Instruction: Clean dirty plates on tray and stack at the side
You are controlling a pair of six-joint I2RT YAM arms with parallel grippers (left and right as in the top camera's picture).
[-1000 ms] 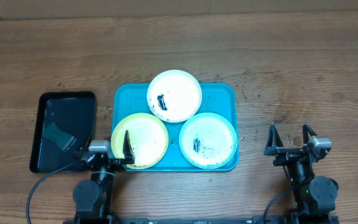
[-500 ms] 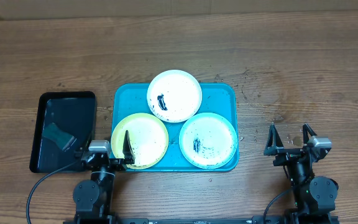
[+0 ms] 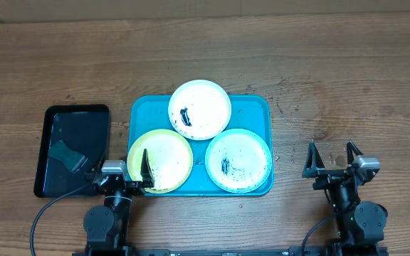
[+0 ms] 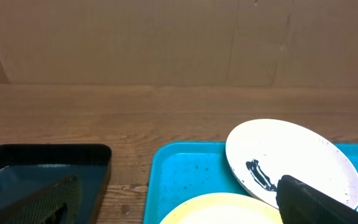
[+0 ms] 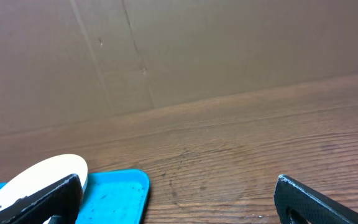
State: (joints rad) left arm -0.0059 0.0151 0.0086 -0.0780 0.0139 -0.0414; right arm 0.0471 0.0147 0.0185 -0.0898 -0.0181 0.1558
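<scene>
Three small round plates lie inside a large turquoise-blue rectangular plastic tray (image 3: 257, 108) with rounded corners, at the middle of the table. The white-rimmed plate (image 3: 199, 109) sits at the tray's far edge and has a black smear left of its centre. The yellow-green-rimmed plate (image 3: 160, 160) fills the near left corner, dotted with dark specks. The pale mint-rimmed plate (image 3: 238, 160) fills the near right corner and carries a smear and specks. The three plates crowd together, and the white one appears to overlap the inner rims of the other two.

The left gripper (image 3: 117, 171) hangs at the tray's near left corner with its jaws spread wide. From overhead, one dark finger (image 3: 145, 166) crosses the yellow-green plate's near left rim. It does not touch the plate. In the left wrist view that finger stands in front of the white plate.

The right gripper (image 3: 331, 161) hovers over bare wood, well to the right of the tray and the mint plate, with its jaws also spread wide.

A smaller glossy black rectangular tray (image 3: 77, 117) lies just left of the turquoise tray, apart from it. A dark blocky pad (image 3: 67, 154) rests in it at the left. Everything stands on a brown wood-grain table (image 3: 333, 57).
</scene>
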